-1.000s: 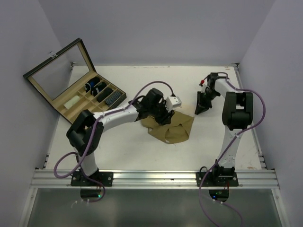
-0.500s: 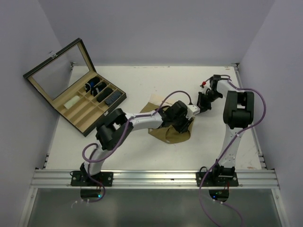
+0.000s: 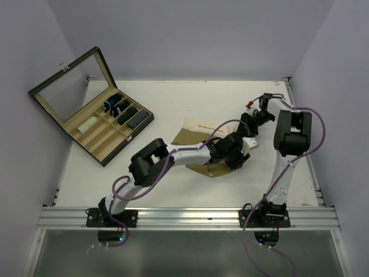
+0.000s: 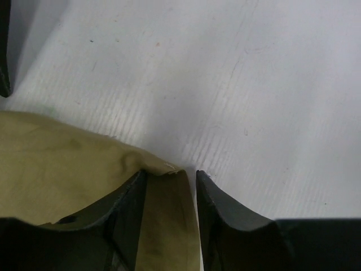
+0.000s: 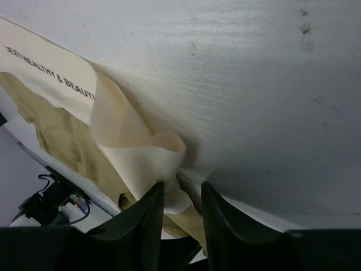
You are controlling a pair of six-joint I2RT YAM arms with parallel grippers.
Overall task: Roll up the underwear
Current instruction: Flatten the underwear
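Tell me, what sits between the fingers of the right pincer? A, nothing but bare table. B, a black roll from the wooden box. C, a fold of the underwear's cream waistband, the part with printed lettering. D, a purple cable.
C: in the right wrist view, a raised fold of the cream waistband runs up into the gap between the fingers of the right pincer, with its printed lettering showing further along the band.

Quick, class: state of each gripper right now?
Left gripper: astride olive fabric underwear corner; grip cannot be told.
Right gripper: open around its cream printed waistband.
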